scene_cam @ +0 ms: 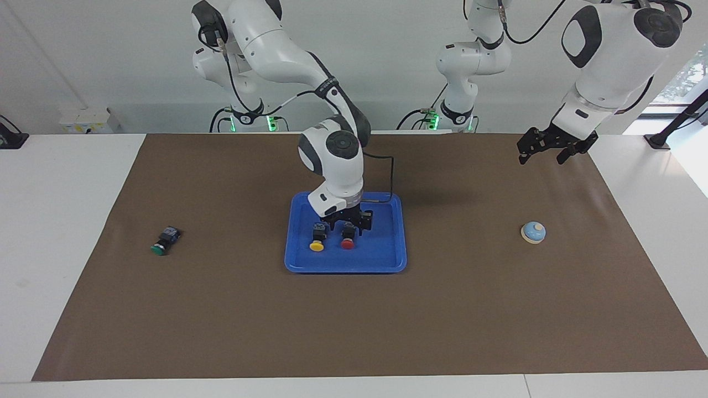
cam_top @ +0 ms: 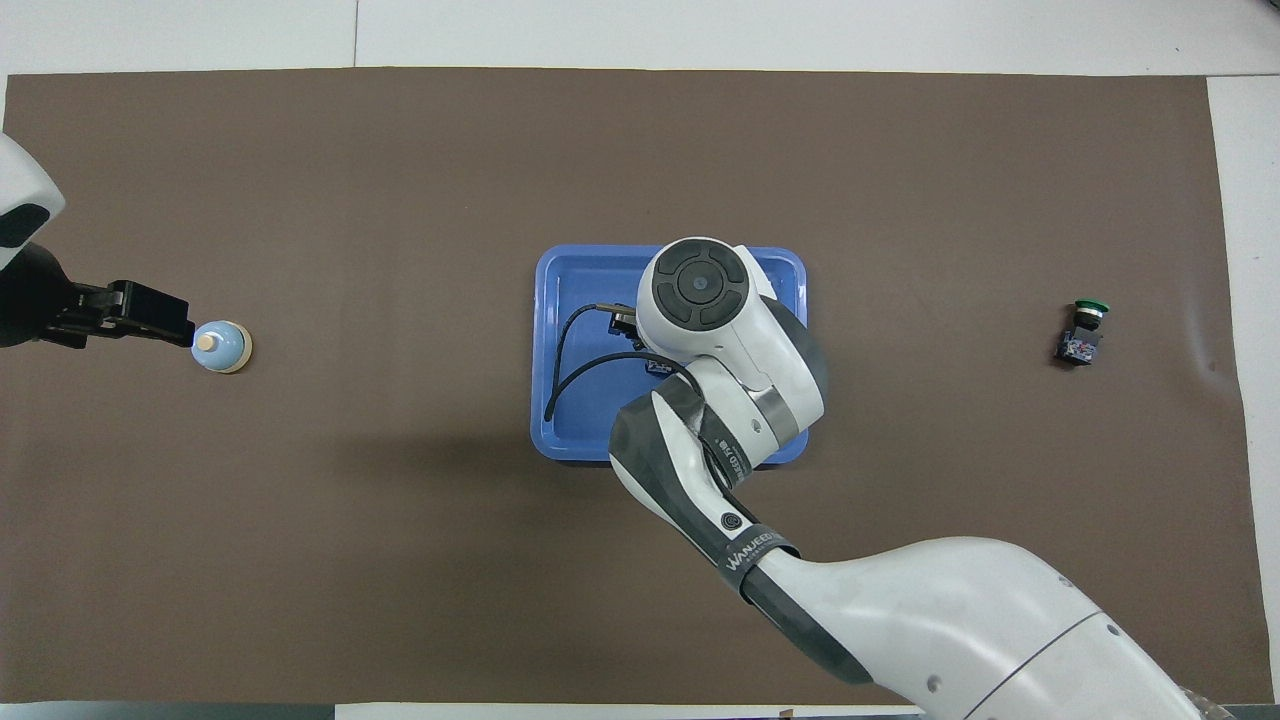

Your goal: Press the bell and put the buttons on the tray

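Note:
The blue tray (scene_cam: pixel 387 260) (cam_top: pixel 560 268) lies mid-mat. On it lie the yellow button (scene_cam: pixel 317 241) and, beside it, the red button (scene_cam: pixel 348 239). My right gripper (scene_cam: pixel 348 224) hangs just above the red button, open, fingers apart and holding nothing; in the overhead view the right arm hides both of these buttons. The green button (scene_cam: pixel 161 243) (cam_top: pixel 1082 335) lies on its side on the mat toward the right arm's end. The bell (scene_cam: pixel 533 232) (cam_top: pixel 222 346) stands toward the left arm's end. My left gripper (scene_cam: pixel 545 152) (cam_top: pixel 150 315) waits, raised and open, over the mat beside the bell.
A brown mat (scene_cam: pixel 354 326) covers most of the white table (scene_cam: pixel 61 232). A black cable (cam_top: pixel 565 370) loops from the right wrist over the tray.

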Controlling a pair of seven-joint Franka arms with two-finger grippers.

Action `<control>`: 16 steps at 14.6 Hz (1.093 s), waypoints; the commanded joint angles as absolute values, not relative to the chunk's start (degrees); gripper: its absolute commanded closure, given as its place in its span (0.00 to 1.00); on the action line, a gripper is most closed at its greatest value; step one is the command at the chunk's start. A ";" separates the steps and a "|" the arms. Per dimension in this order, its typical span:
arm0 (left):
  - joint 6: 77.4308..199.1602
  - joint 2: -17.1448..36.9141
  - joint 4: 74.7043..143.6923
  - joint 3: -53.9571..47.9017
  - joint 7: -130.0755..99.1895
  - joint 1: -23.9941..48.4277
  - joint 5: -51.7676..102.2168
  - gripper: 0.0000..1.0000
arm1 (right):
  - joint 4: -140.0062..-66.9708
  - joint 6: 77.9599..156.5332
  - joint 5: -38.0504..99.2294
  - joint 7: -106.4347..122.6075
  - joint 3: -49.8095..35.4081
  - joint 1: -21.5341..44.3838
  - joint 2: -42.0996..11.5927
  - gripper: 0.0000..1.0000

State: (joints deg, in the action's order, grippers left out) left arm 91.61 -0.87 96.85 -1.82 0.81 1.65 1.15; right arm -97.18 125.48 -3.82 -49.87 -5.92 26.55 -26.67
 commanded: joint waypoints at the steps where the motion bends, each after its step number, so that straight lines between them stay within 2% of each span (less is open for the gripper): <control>1: 91.93 -1.49 96.94 -1.67 0.18 1.76 0.62 0.00 | -98.09 119.64 -4.66 -49.41 -5.80 22.08 -19.97 0.00; 5: 92.02 -1.41 96.94 -1.67 0.18 1.76 0.62 0.00 | -98.09 112.69 -4.66 -32.39 -5.80 10.93 -13.72 0.00; 11: 92.02 -1.49 96.86 -1.67 0.18 1.76 0.62 0.00 | -99.40 111.61 -4.66 -7.15 -5.71 -5.60 -12.22 0.00; 13: 92.02 -1.41 96.94 -1.67 0.18 1.76 0.62 0.00 | -103.86 115.72 -5.62 -4.05 -5.63 -9.82 -10.82 0.00; 16: 91.93 -1.41 96.94 -1.67 0.18 1.76 0.62 0.00 | -115.36 129.76 -6.85 -3.43 -5.71 -14.31 -7.92 0.00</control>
